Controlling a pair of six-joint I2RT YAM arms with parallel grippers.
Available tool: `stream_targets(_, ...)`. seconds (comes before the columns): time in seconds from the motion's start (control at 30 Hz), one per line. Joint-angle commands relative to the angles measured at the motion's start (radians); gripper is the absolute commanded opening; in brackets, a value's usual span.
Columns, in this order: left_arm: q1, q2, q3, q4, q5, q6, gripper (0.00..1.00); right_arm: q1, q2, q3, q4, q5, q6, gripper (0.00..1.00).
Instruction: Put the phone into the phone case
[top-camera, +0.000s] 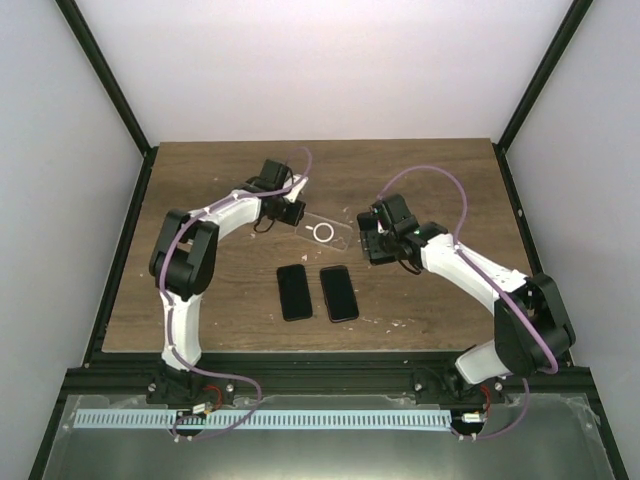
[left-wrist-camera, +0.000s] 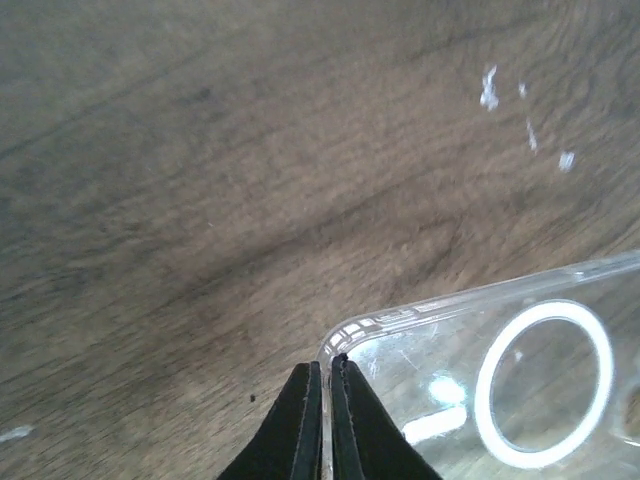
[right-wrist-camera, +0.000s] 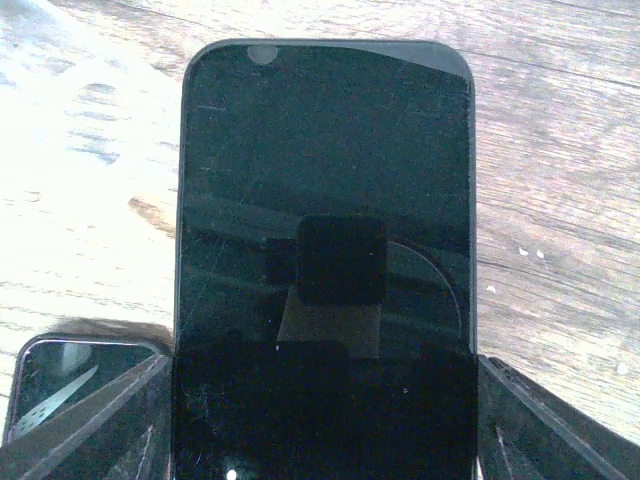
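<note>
The clear phone case (top-camera: 325, 233) with a white ring lies on the wooden table at mid-back. My left gripper (top-camera: 290, 213) is shut on its left rim. In the left wrist view the black fingers (left-wrist-camera: 325, 365) pinch the case's edge (left-wrist-camera: 430, 340) near a rounded corner. My right gripper (top-camera: 372, 243) is just right of the case. In the right wrist view it (right-wrist-camera: 325, 410) is shut on the sides of a black phone (right-wrist-camera: 325, 180), screen facing the camera, held above the table.
Two more black phones (top-camera: 293, 292) (top-camera: 338, 293) lie side by side on the table in front of the case. One of them shows at the lower left of the right wrist view (right-wrist-camera: 60, 390). White specks dot the wood.
</note>
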Motion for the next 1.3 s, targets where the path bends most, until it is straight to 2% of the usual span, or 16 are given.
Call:
stream_targets(0.0, -0.009, 0.024, 0.005, 0.014, 0.022, 0.050, 0.07, 0.001, -0.015, 0.050, 0.071, -0.045, -0.033, 0.72)
stream_targets(0.13, -0.010, 0.019, 0.028, 0.010, 0.013, 0.040, 0.21, 0.001, -0.015, 0.041, 0.121, -0.092, -0.081, 0.72)
stream_targets(0.27, 0.014, -0.050, 0.036, -0.002, -0.070, -0.132, 0.39, 0.000, 0.006, 0.072, 0.163, -0.146, -0.157, 0.71)
stream_targets(0.33, 0.056, -0.102, 0.015, 0.005, -0.004, -0.259, 0.51, 0.001, 0.006, 0.073, 0.207, -0.170, -0.203, 0.72)
stream_targets(0.4, 0.111, -0.148, -0.013, 0.021, 0.086, -0.354, 0.55, 0.001, 0.014, 0.082, 0.238, -0.189, -0.244, 0.72)
stream_targets(0.47, 0.162, -0.188, -0.037, 0.023, 0.181, -0.417, 0.61, 0.001, 0.024, 0.084, 0.277, -0.231, -0.291, 0.72)
stream_targets(0.53, 0.198, -0.221, -0.062, 0.022, 0.249, -0.443, 0.72, 0.000, 0.037, 0.087, 0.317, -0.321, -0.350, 0.72)
stream_targets(0.57, 0.210, -0.238, -0.073, 0.012, 0.253, -0.450, 0.79, 0.000, 0.046, 0.090, 0.333, -0.349, -0.375, 0.72)
stream_targets(0.7, 0.256, -0.303, -0.126, -0.027, 0.262, -0.477, 0.89, 0.000, 0.106, 0.095, 0.393, -0.404, -0.473, 0.72)
stream_targets(0.77, 0.269, -0.324, -0.170, -0.014, 0.285, -0.501, 0.99, 0.000, 0.151, 0.116, 0.395, -0.427, -0.513, 0.72)
stream_targets(0.9, 0.277, -0.315, -0.202, -0.023, 0.312, -0.514, 0.99, 0.001, 0.243, 0.174, 0.398, -0.463, -0.581, 0.72)
stream_targets(1.27, 0.276, -0.255, -0.241, 0.078, 0.435, -0.566, 0.76, 0.003, 0.431, 0.328, 0.346, -0.567, -0.705, 0.73)
